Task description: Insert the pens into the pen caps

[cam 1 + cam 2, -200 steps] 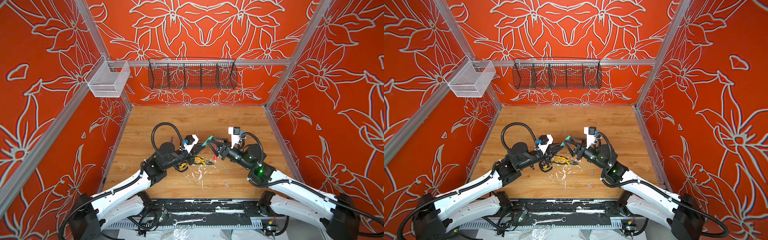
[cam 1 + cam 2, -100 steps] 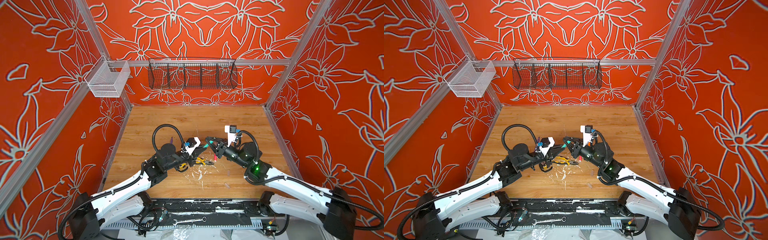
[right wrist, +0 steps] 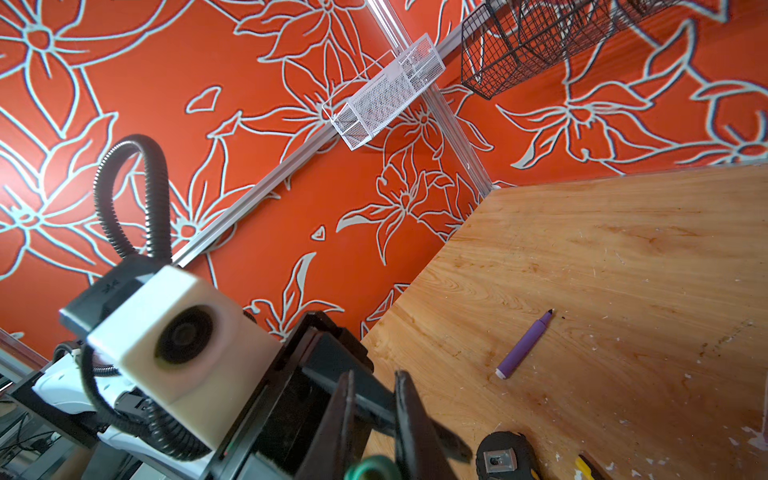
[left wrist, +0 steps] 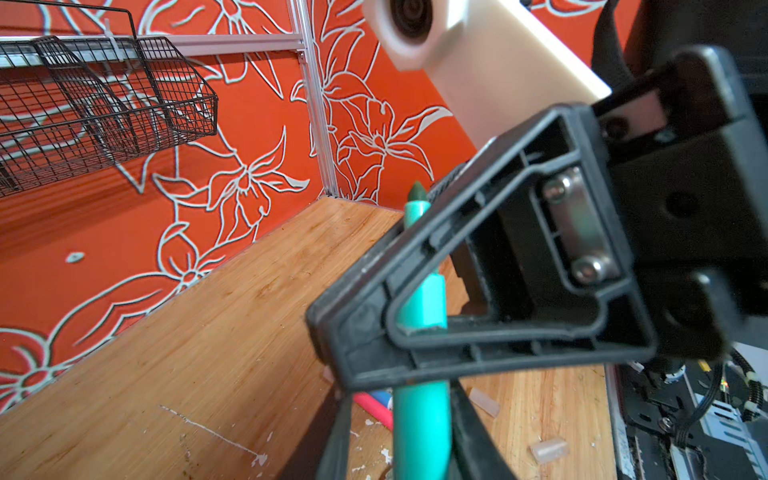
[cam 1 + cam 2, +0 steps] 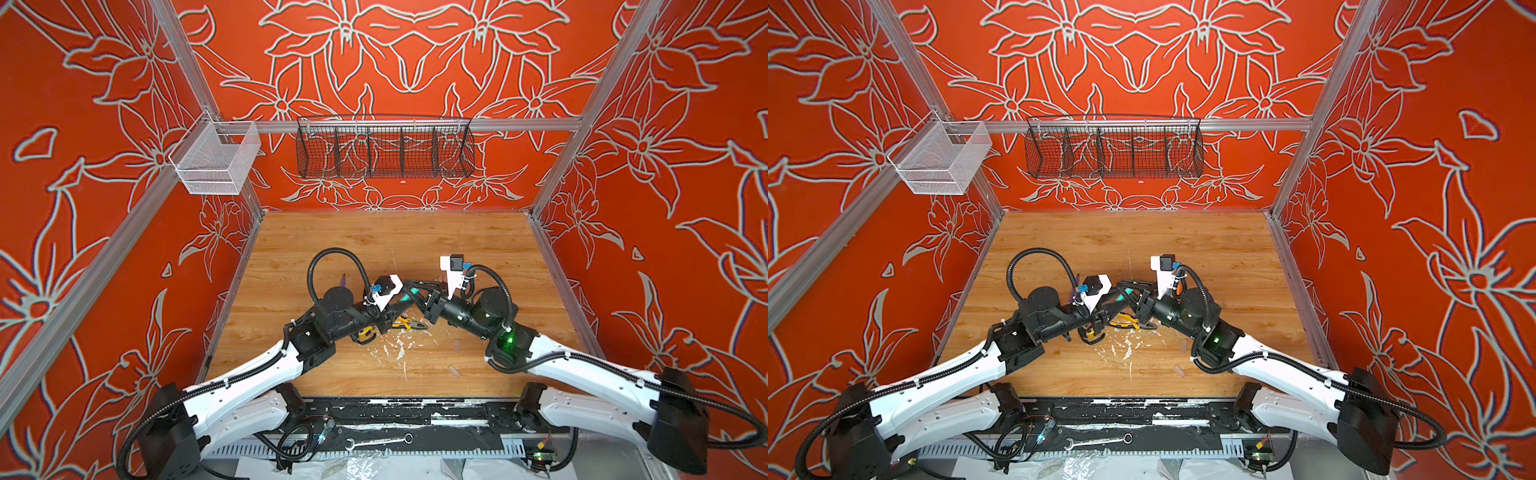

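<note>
A green pen (image 5: 405, 296) (image 5: 1121, 296) hangs above the table's middle, bridging my two grippers. My right gripper (image 5: 409, 291) (image 3: 374, 399) is shut on it; the pen's round end (image 3: 372, 467) shows between its fingers. My left gripper (image 5: 399, 307) (image 4: 405, 415) stands slightly open around the pen's barrel (image 4: 419, 415), with a gap at one finger. A purple pen (image 3: 524, 349) (image 5: 343, 281) lies on the wood behind the left arm. A pink pen (image 4: 374, 409) and a blue one (image 4: 384, 397) lie below. Clear pen caps (image 4: 484, 401) (image 4: 548, 451) (image 5: 457, 345) (image 5: 453, 371) lie loose.
Yellow-handled pliers (image 5: 405, 324) (image 5: 1125, 321) lie under the grippers among white flecks. A black wire basket (image 5: 384, 149) hangs on the back wall and a white mesh basket (image 5: 216, 160) on the left rail. Red walls close in the wooden table (image 5: 395, 241).
My right gripper has swung left to the green pen and shut on it. The left gripper's jaws have loosened a little around the pen.
</note>
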You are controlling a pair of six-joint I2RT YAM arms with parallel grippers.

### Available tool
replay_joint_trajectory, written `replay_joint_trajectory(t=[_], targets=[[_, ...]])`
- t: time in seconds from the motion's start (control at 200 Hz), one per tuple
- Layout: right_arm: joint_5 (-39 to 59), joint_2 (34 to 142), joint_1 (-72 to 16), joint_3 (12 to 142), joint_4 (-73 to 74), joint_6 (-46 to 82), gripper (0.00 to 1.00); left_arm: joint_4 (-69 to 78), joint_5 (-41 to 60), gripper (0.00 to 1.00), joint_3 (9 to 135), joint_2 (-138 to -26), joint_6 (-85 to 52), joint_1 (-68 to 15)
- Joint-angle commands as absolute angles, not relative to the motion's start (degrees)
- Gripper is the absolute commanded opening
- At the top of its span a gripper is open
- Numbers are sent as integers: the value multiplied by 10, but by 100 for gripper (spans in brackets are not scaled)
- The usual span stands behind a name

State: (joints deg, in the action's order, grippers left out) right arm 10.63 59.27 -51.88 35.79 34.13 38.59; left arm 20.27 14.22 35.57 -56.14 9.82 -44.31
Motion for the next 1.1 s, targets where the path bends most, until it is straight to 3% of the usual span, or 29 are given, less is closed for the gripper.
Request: replay_joint_trajectory(t=[0.0, 0.07, 0.185, 0.305, 0.4, 0.515, 0.756, 0.946, 1.096], targets=[[95, 596, -528, 368, 359, 375, 1, 207, 135, 23, 375, -580, 101, -446], [90, 598, -530, 370, 354, 371, 1, 198, 138, 17, 381, -579, 100, -446], [86, 598, -529, 383, 323, 359, 3, 209, 127, 0, 372, -580, 103, -446], [63, 580, -530, 371, 311, 358, 37, 217, 78, 0, 377, -588, 83, -446], [24, 554, -530, 387, 222, 360, 50, 213, 37, 0, 385, -589, 65, -444], [-38, 534, -531, 424, 77, 374, 51, 236, 1, 0, 371, -587, 30, -424], [-125, 551, -530, 408, -11, 473, 48, 206, -23, 0, 369, -553, -76, -344], [-190, 581, -529, 470, -286, 461, 48, 206, -57, 0, 359, -538, -91, -326], [-203, 577, -526, 463, -411, 466, 48, 209, -47, 0, 358, -541, -91, -326]])
